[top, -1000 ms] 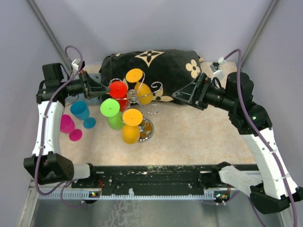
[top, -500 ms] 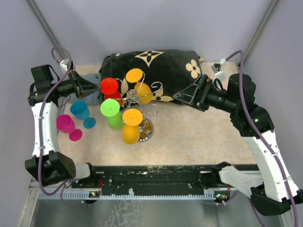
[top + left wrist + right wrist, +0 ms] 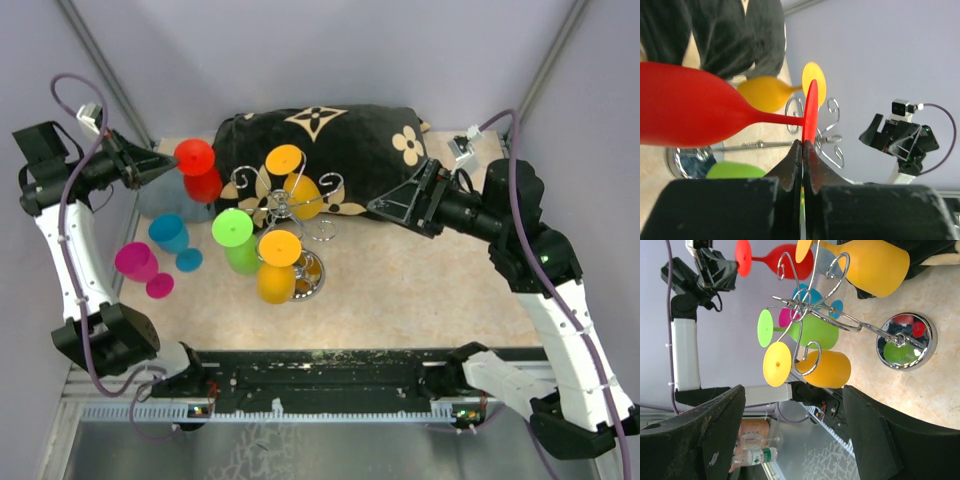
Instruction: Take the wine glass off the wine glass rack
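a: top view first. where's the red wine glass point(image 3: 198, 170)?

b: off the wine glass rack point(image 3: 285, 205). it is out to the left, well apart from the scroll arms, in the air above the tabletop point(image 3: 420, 290). the left gripper point(image 3: 150, 165) has it by the foot.

a: why out there?

b: my guess: to keep it away from the green glass point(image 3: 235, 235) on the rack. a blue glass point(image 3: 170, 235) and a pink glass point(image 3: 140, 262) lie below.

a: left wrist view?

b: the left gripper point(image 3: 803, 145) is pinched narrow on the rim of the foot disc. the red wine glass point(image 3: 690, 115) juts sideways, bowl away from the wire. a thin edge hold, so it could swing.

a: right wrist view?

b: the right gripper point(image 3: 792, 390) is spread wide with nothing in it, facing the wine glass rack point(image 3: 810, 315) without touching. probably waiting to steady it. the red wine glass point(image 3: 780, 260) is at the far top, beyond the curls.
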Robot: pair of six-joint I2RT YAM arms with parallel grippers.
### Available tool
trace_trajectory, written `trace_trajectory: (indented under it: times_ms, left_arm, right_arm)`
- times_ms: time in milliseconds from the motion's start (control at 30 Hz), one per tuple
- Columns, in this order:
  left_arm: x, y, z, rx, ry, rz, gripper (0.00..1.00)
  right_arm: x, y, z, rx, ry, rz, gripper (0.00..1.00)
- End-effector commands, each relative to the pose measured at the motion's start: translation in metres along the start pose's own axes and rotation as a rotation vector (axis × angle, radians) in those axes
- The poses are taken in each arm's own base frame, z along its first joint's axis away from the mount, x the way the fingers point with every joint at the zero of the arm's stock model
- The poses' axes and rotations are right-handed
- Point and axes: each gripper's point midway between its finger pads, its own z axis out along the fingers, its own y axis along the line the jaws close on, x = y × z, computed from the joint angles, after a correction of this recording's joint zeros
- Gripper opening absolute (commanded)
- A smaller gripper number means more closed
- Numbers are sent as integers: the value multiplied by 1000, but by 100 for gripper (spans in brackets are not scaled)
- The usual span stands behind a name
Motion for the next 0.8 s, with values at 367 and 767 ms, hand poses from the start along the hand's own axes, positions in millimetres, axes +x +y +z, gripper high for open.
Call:
trace_trajectory:
  times_ms: [367, 767]
  left_arm:
    - [-36, -123, 68, 123, -31, 825, 0]
    - [81, -191, 73, 392, 47, 1308, 0]
  right_arm:
    - [-19, 24, 1, -45, -20, -85, 79]
    - [-96, 21, -3, 68, -16, -210, 79]
